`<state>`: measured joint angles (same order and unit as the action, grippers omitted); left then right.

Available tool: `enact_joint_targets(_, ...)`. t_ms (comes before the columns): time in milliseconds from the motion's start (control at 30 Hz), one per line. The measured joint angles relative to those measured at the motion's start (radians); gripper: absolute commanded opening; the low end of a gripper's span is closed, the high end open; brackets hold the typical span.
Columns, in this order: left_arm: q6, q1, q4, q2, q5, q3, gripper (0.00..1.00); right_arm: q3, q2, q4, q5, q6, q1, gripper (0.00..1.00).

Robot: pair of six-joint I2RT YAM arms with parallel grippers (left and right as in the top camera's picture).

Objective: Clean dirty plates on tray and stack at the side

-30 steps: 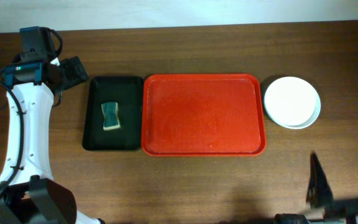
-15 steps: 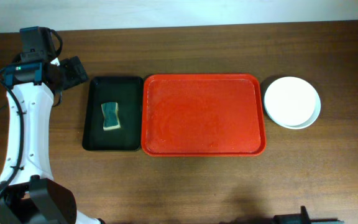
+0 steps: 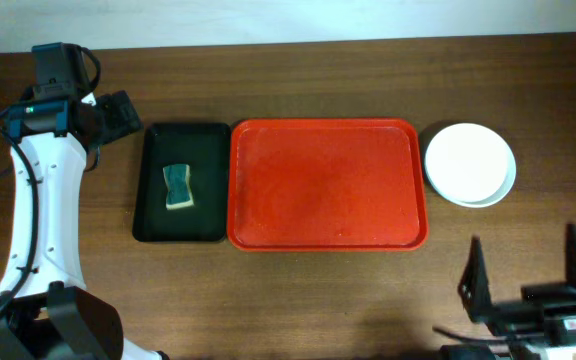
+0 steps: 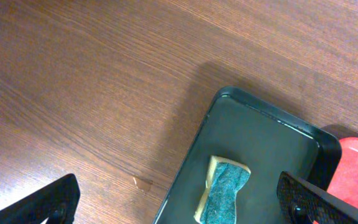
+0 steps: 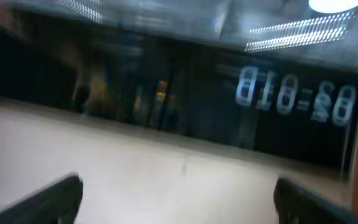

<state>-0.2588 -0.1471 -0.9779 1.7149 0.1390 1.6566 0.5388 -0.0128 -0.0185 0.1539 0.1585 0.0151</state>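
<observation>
Seen from overhead, with 12 o'clock at the far edge of the desk (image 3: 298, 290), the red tray (image 3: 328, 185) lies at the middle with its long sides running from 9 to 3 o'clock. Only its own red floor shows inside the raised rim.

The plates (image 3: 469, 164) stand in one stack on the wood at 3 o'clock of the tray, level with its upper half. A white plate is on top, and a pale rim peeks out under it at 5 o'clock. The stack's 9 o'clock edge is right at the tray's rim; whether they touch cannot be told.

The black tray (image 3: 182, 182) lies along the red tray's 9 o'clock rim, edge to edge. A sponge (image 3: 178, 187) lies on its floor, apart from all four walls.

A broad band of bare wood runs along 6 o'clock of both trays, and a narrower one along 12 o'clock up to the desk's far edge.

The left gripper (image 4: 182, 208) hangs over the wood at 10 o'clock of the black tray, outside its corner. Its jaws are spread wide and hold nothing.

The right gripper (image 3: 526, 275) is at 4 o'clock of the red tray, near the desk's front edge and well apart from the plates. Its two fingers (image 3: 475, 275) stand wide apart with nothing between them. Its wrist view is blurred and faces away from the desk.
</observation>
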Motion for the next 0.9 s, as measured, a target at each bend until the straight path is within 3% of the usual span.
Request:
enact_joint_targets(133,0.0,0.0,0.001,0.0,0.0,0.0,0.99,-0.171,0.0,-0.148,0.036,-0.002,0.05,0.99)
enact_joint_targets(567,0.0,0.0,0.001,0.0,0.0,0.0,0.99,-0.46,0.0,-0.179,0.062,-0.002,0.058,0.98)
enact_joint_targets(900,0.0,0.0,0.001,0.0,0.0,0.0,0.99,-0.525,0.0,-0.035,-0.016,-0.141,0.058,0.98)
